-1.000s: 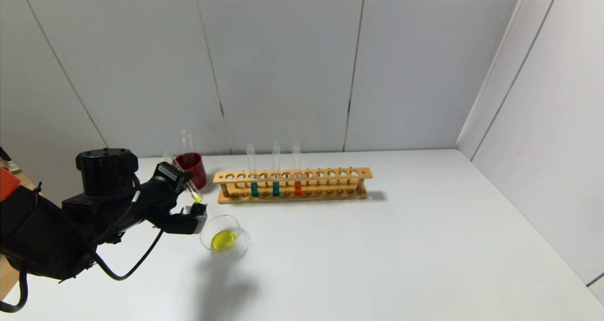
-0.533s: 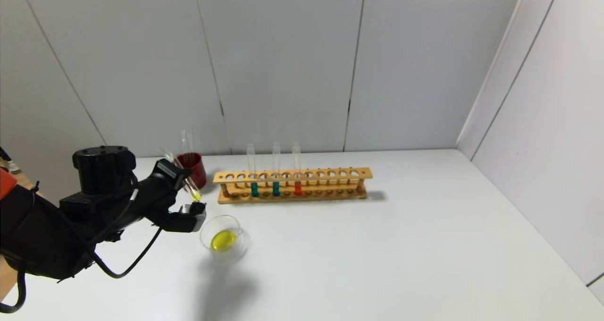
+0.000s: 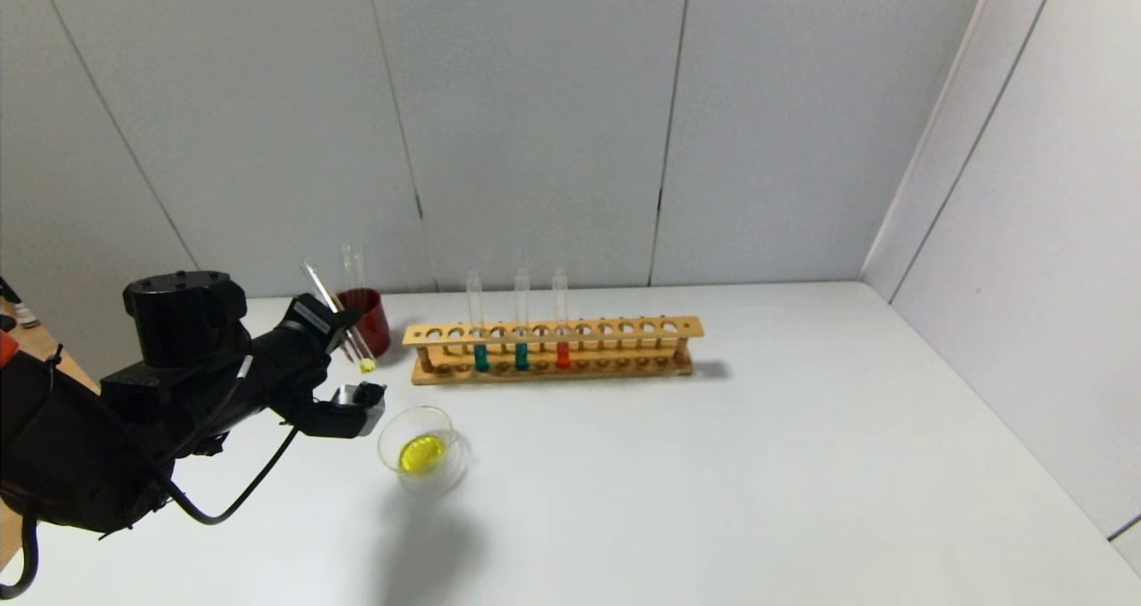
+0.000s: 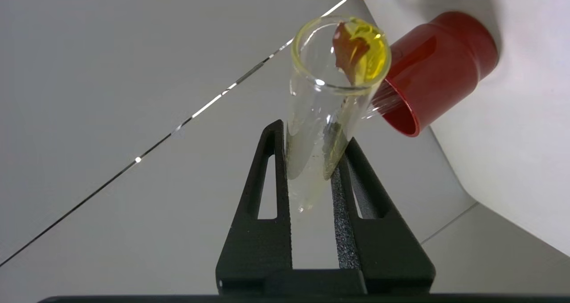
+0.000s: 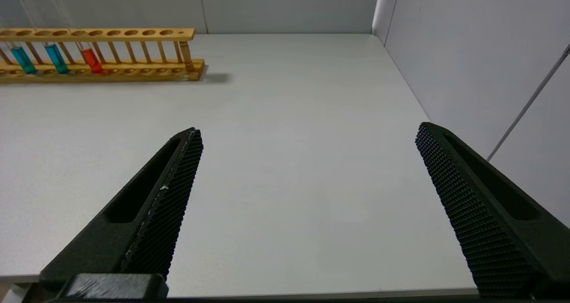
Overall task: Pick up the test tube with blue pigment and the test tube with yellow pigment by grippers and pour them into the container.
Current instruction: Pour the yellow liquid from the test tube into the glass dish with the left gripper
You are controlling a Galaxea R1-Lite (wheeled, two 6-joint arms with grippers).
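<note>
My left gripper (image 3: 341, 325) is shut on the test tube with yellow pigment (image 3: 352, 343). It holds the tube tilted, mouth down, to the left of and above the container (image 3: 446, 472). The tube is nearly empty, with a yellow drop at its mouth (image 4: 363, 53); in the left wrist view the gripper (image 4: 311, 136) clamps it near its middle. The container is a low clear glass dish holding a yellow pool. Two tubes with blue pigment (image 3: 481, 356) (image 3: 521, 356) stand in the wooden rack (image 3: 624, 328). My right gripper (image 5: 308, 129) is open and empty over bare table.
A tube of orange-red liquid (image 3: 562, 355) stands in the rack beside the blue ones. A dark red cup (image 3: 370, 325) with two empty clear tubes in it stands left of the rack, just behind my left gripper. Grey walls close the back and right.
My left gripper has drawn slightly up and to the left with the tube, so the tube's mouth is a little farther from the container. The yellow pool is unchanged.
</note>
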